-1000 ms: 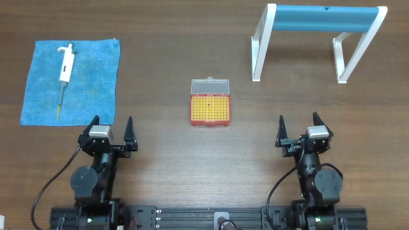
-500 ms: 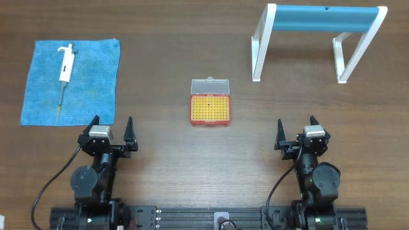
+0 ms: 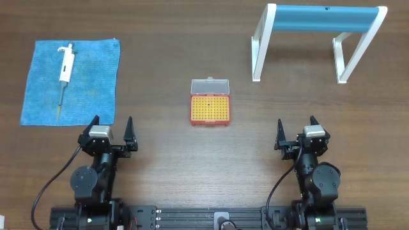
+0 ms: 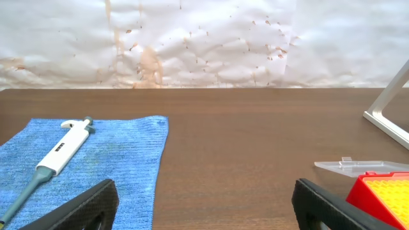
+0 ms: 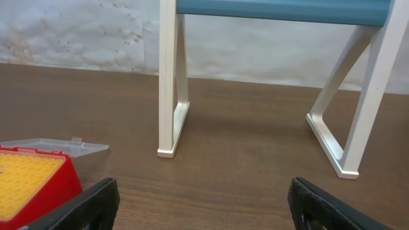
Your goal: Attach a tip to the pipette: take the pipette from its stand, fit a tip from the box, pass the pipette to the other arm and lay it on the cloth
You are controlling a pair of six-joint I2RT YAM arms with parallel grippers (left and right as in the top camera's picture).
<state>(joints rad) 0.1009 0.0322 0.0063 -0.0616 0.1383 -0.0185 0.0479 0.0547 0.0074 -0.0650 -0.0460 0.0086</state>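
The right tool [image 3: 296,121] has shifted slightly; it and the left tool [image 3: 112,120] sit wide, empty, since the pipette [image 3: 66,64], seemingly tipped, rests on the cloth [image 3: 96,70].

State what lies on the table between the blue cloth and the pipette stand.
The red tip box, its clear lid open, sits between the cloth and the stand, as the top view shows.

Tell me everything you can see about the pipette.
The pipette lies flat on the blue cloth, in its left half. It has a white plastic-looking body with a hooked finger rest at the far end, a grey lower shaft, and a yellowish tip pointing toward the robot's side. Only the cloth touches it.
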